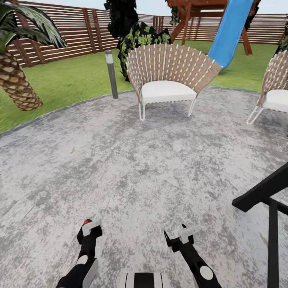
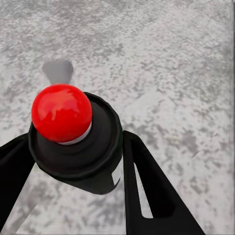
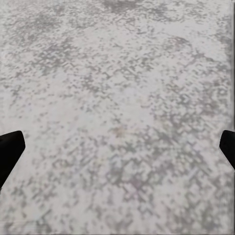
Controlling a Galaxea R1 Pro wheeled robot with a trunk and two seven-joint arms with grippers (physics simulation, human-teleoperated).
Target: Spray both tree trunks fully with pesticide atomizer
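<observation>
Floor [image 1: 132,168]: mottled grey and white stone.
Atomizer [image 2: 78,142]: black body, glossy red top.
Left gripper [image 2: 73,196]: black fingers.
Lawn [image 1: 68,80]: green.
Fence [image 1: 60,32]: brown horizontal slats.
Chair [image 1: 170,76]: tan and white woven back, white cushion.
Slide [image 1: 230,32]: blue.
Palm [image 1: 16,84]: brown scaly trunk.
Post [image 1: 111,74]: grey.

chair [image 1: 168,76] on floor [image 1: 132,160], lawn [image 1: 76,80] behind, fence [image 1: 60,32] beyond
</observation>
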